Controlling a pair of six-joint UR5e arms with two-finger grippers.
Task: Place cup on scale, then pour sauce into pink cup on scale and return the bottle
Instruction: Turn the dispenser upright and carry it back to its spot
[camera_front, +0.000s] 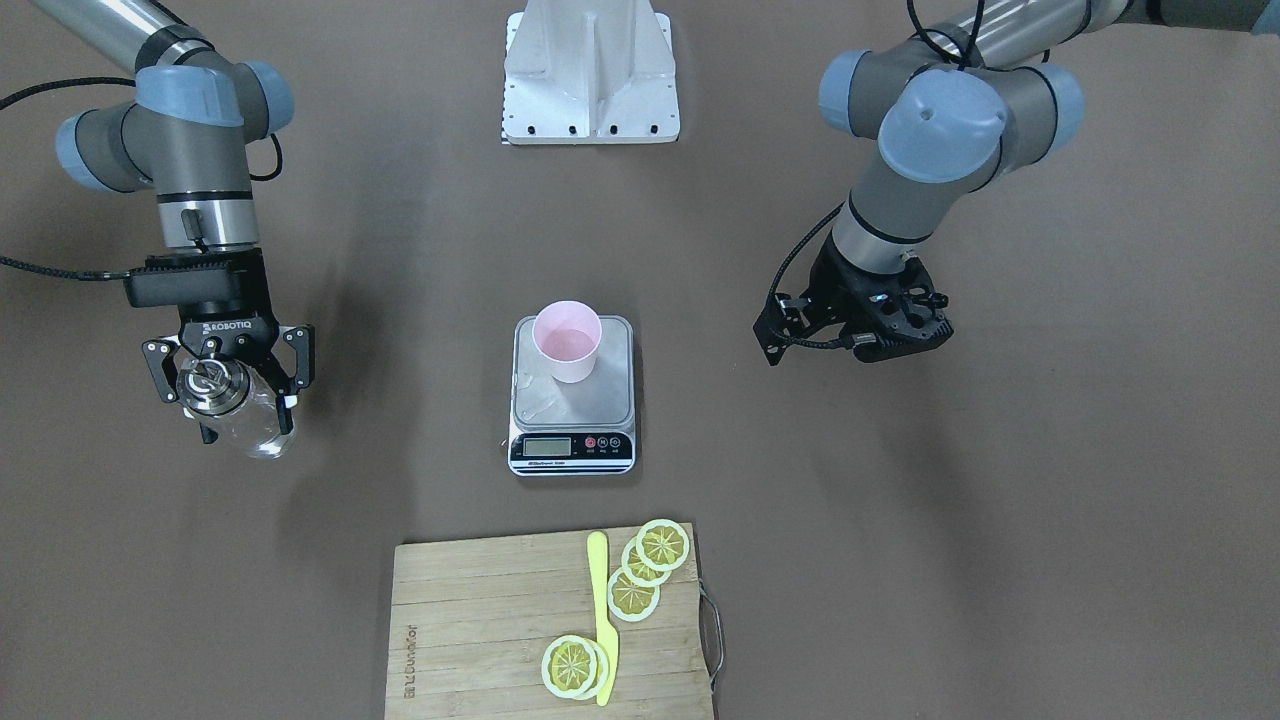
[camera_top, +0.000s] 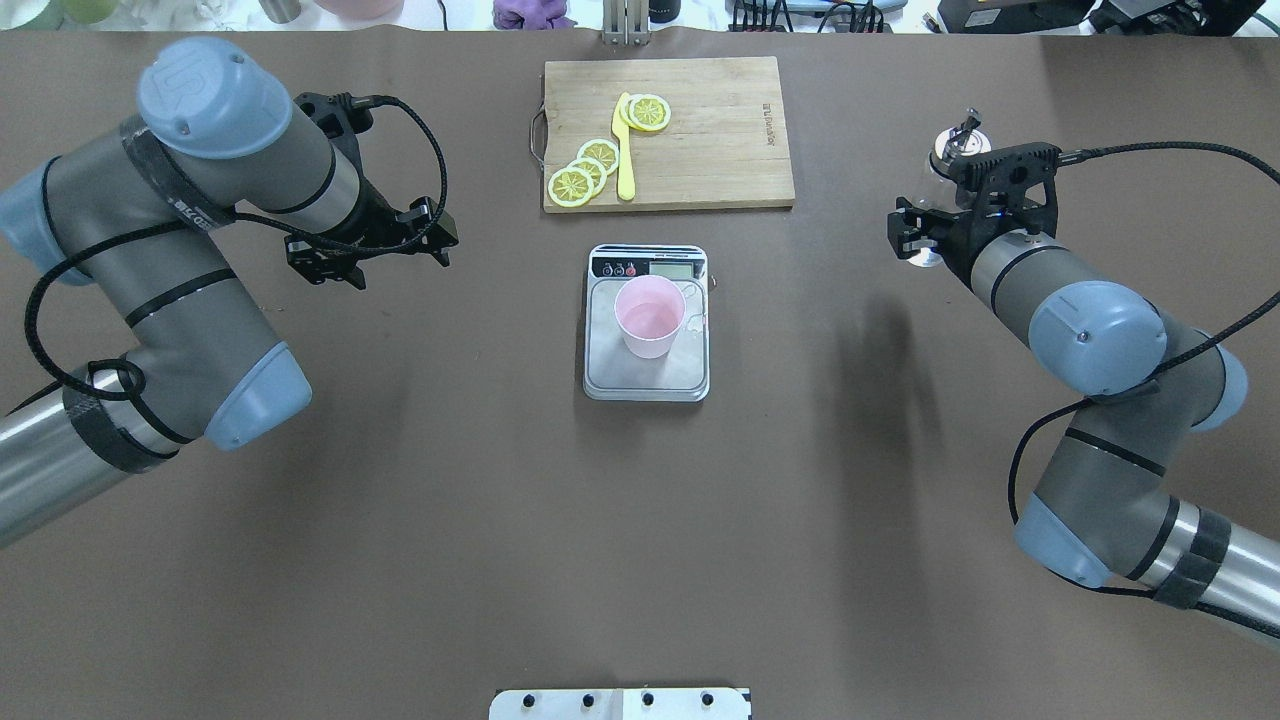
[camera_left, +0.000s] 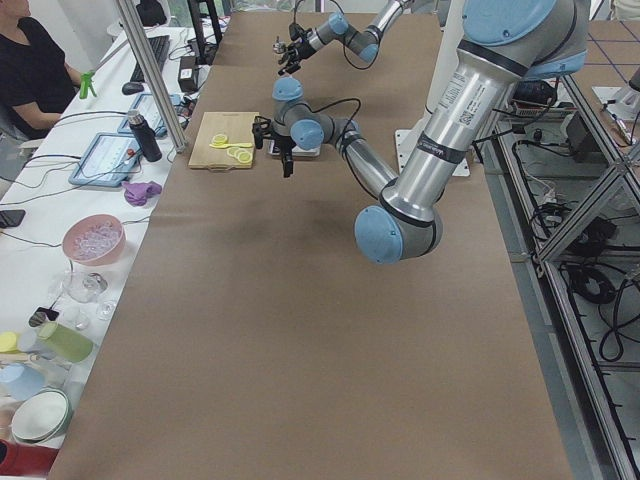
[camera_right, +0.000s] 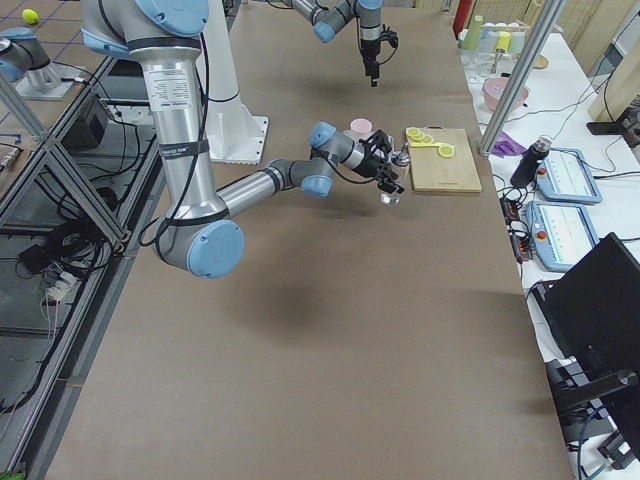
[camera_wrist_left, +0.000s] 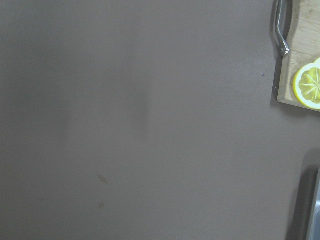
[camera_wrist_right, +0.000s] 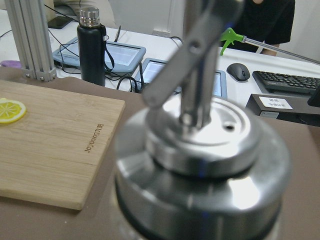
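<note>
Cup stands on the scale; right claw clasps the bottle.

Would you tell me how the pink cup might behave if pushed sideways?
The cup looks like thin plastic, so it is probably light and apt to slide on the smooth scale. It tapers to a narrower base, so a push near the rim may tip it.
</note>
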